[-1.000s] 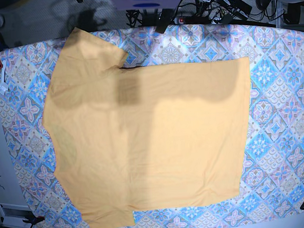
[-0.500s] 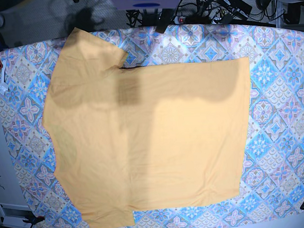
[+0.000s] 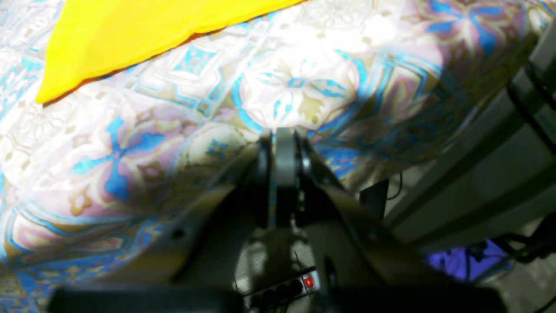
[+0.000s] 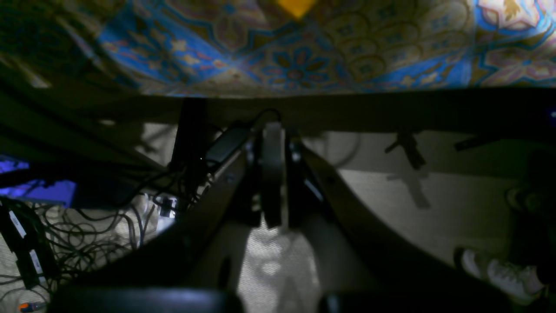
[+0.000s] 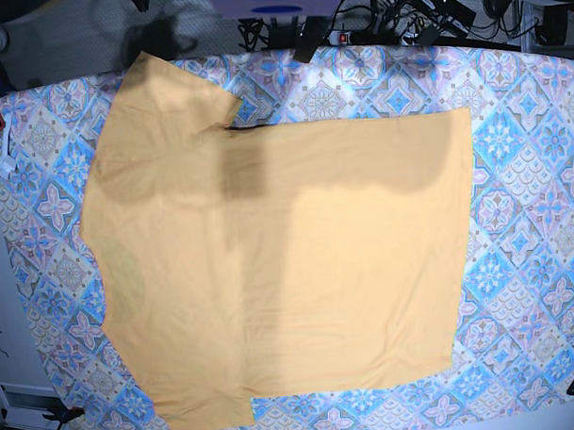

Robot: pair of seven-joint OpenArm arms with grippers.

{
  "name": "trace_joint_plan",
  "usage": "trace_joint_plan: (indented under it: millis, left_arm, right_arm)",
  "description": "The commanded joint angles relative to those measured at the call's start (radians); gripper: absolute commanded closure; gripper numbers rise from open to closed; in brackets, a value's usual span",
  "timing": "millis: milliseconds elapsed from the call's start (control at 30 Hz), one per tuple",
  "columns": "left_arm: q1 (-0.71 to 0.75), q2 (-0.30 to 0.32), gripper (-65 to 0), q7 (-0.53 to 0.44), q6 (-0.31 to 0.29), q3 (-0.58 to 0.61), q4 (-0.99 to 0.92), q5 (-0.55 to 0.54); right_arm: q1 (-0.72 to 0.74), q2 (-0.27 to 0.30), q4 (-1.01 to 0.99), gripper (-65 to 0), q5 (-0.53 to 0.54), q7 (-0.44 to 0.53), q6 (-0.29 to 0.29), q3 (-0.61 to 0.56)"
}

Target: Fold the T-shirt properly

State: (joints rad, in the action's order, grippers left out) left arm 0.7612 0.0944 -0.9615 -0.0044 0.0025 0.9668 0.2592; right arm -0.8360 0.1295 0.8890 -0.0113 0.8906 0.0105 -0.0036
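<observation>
one yellow-orange t-shirt (image 5: 279,262) lies spread flat on the blue-and-pink tile-patterned cloth (image 5: 533,225) that covers the table, filling most of the middle of the base view. one short sleeve points toward the far left corner, the other toward the near edge, and the straight hem runs along the right side. broad shadows cross the upper part of the fabric. the tip of the right gripper just shows at the top left edge of the base view.

in the left wrist view, the left gripper (image 3: 284,143) hangs over the patterned cloth near the table edge with its jaws pressed together and nothing between them; a corner of the shirt lies well apart from it at upper left. in the right wrist view, the right gripper (image 4: 273,139) is likewise closed and empty, held off the table edge above the floor and a tangle of cables (image 4: 78,243).
</observation>
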Motion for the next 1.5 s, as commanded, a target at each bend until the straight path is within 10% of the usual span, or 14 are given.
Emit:
trace_joint_plan:
  millis: [0, 733, 1233, 1467]
  left_arm:
    - [0.024, 0.001, 0.0, -0.029, 0.002, -0.002, 0.008, -0.002]
    - [0.071, 0.001, 0.0, -0.012, 0.002, -0.029, 0.261, -0.002]
    - [0.085, 0.064, -0.1, 0.783, 0.002, -0.143, 0.755, 0.062]
    - [0.019, 0.089, -8.2, 0.910, -0.003, -0.140, 0.786, 0.289]
  right_arm:
    - [-0.030, 0.006, 0.019, -1.0, 0.006, 0.031, -0.004, 0.006]
    - [-0.113, 0.006, 0.249, -1.2, 0.004, 0.008, -0.004, 0.006]
    - [-0.093, 0.005, 0.488, -1.4, -0.191, -0.304, -0.004, 0.069]
    - [-0.072, 0.005, 0.585, -1.4, -0.192, -0.402, -0.004, 0.139]
